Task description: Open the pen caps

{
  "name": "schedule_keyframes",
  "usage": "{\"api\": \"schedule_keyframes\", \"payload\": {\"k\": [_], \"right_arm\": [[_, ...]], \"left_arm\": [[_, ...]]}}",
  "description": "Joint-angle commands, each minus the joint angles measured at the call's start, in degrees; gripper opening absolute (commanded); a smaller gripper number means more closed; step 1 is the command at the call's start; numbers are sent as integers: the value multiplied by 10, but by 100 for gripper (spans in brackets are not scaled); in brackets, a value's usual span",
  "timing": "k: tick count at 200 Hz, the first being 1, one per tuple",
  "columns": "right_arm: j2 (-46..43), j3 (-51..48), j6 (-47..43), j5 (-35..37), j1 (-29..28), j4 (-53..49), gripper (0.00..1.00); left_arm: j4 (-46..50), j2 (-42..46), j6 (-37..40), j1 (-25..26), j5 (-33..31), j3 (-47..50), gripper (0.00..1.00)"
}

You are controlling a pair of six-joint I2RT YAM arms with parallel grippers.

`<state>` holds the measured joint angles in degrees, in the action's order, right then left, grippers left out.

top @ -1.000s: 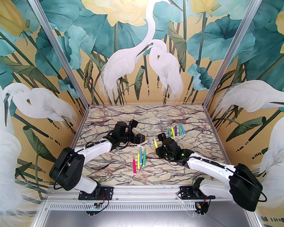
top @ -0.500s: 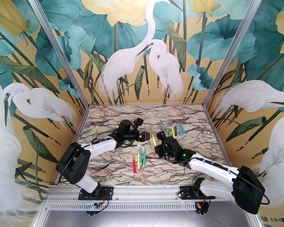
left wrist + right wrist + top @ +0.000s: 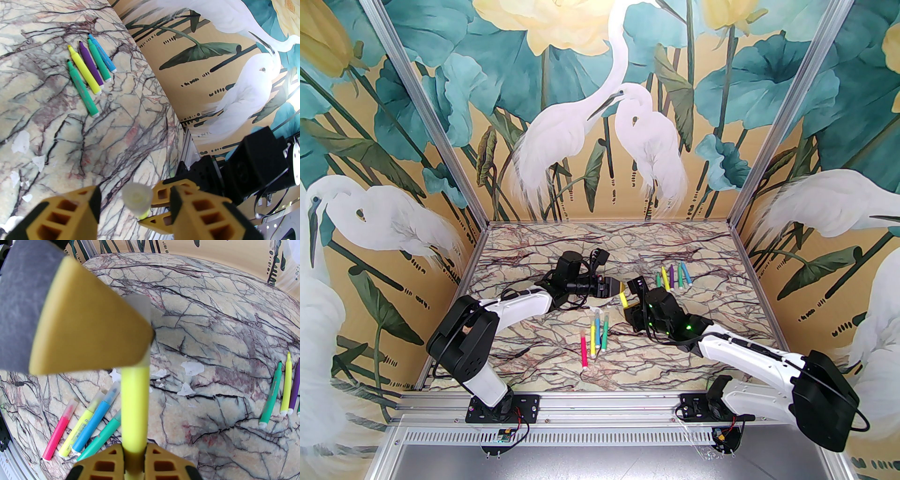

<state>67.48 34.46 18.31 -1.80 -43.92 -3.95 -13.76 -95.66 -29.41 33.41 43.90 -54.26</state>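
Closed in with left claw (image 3: pixel 135 200), spread around cap (image 3: pixel 137 197) — ungripped.
Pinching yellow pen (image 3: pixel 134 399) in right claw (image 3: pixel 133 452); five bared pens (image 3: pixel 672 277) upper right, four capped pens (image 3: pixel 595 335) centre.

This is a robot test cell in a lab. Silver aluminium frame posts (image 3: pixel 440 138) edge printed heron-and-lotus wall panels (image 3: pixel 600 117) across the upper frame. A marble-patterned tabletop (image 3: pixel 525 248) fills mid-frame. Two white-and-black robot arms (image 3: pixel 515 309) are bolted to a slotted aluminium rail (image 3: pixel 604 403) along the bottom, with loose red-and-black wiring (image 3: pixel 520 422).
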Motion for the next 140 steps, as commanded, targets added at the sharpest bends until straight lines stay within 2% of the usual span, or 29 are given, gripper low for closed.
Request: {"api": "schedule_keyframes", "payload": {"k": [1,31,69,109,140], "right_arm": [[6,17,-9,-8,-5,12,7],[14,19,-10,-10,-6,12,7],[21,18,-12,-13,-8,14,7],[23,18,-11,-9,-9,17,7],[22,14,-7,2,-9,26,26]], "left_arm": [[-10,-10,-4,3,21,-15,47],[-9,-12,-4,3,23,-19,35],[-5,-18,-3,3,23,-25,30],[-1,-26,-5,3,30,-35,18],[1,-29,-5,3,31,-39,13]]}}
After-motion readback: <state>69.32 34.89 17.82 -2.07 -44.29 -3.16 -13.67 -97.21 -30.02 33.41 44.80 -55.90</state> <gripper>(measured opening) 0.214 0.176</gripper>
